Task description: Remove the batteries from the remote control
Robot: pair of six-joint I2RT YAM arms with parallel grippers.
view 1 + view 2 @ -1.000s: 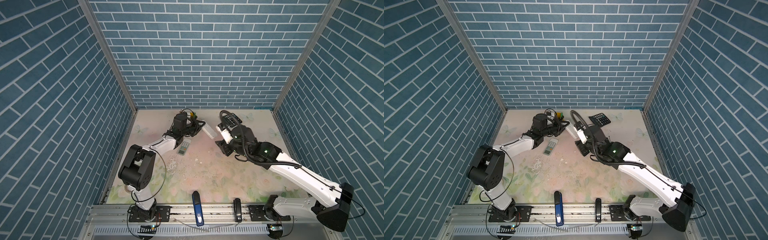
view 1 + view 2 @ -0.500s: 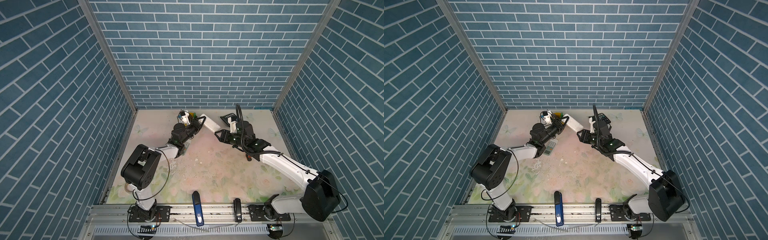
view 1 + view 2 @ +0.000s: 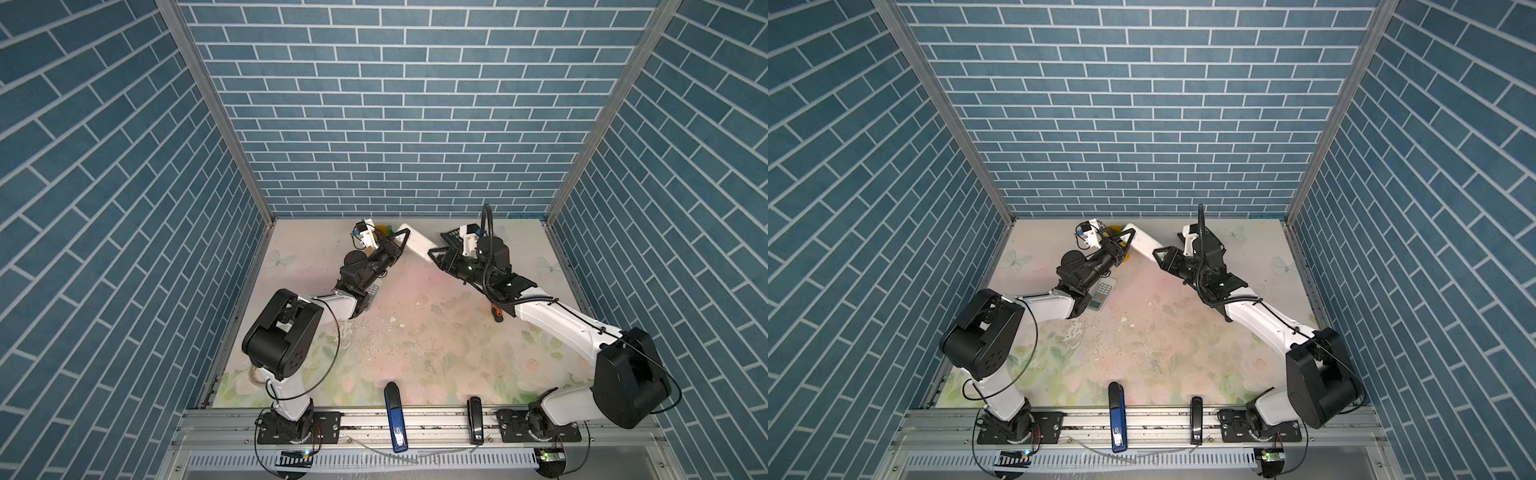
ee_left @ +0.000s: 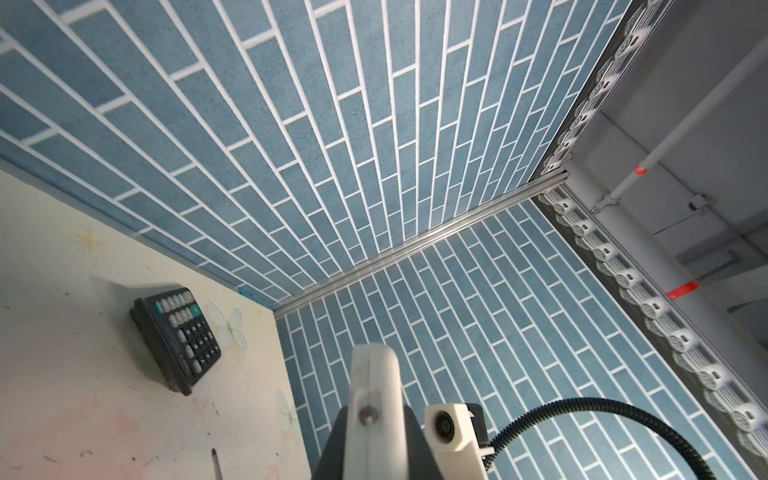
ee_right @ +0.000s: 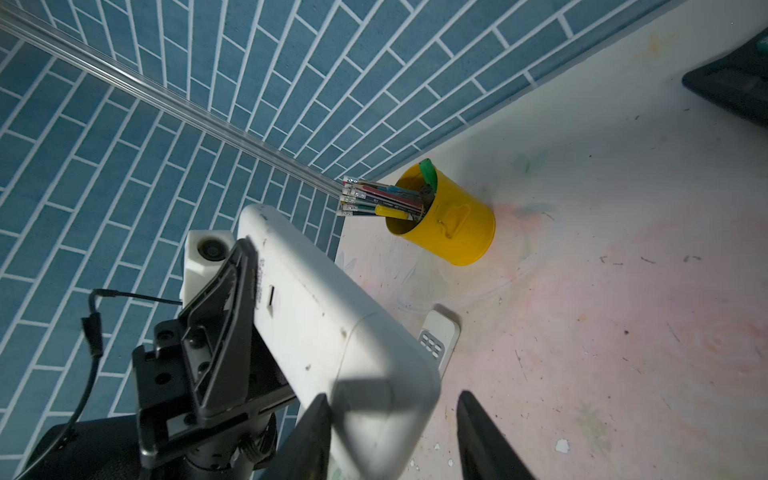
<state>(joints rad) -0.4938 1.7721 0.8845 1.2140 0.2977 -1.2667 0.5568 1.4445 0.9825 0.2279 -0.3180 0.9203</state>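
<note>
The white remote [image 3: 417, 244] has swung nearer the back wall [image 3: 395, 124]: left tool [image 3: 395, 244] clamped on it as a brace, right tool [image 5: 392, 395] apart astride its end, batteries unseen, presumably inside.

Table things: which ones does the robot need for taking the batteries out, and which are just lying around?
For the job: white remote control, left gripper clamped on it, right gripper open around its other end. No batteries show.
Just lying about: yellow pencil cup, black calculator, blue stapler, black stapler.
</note>
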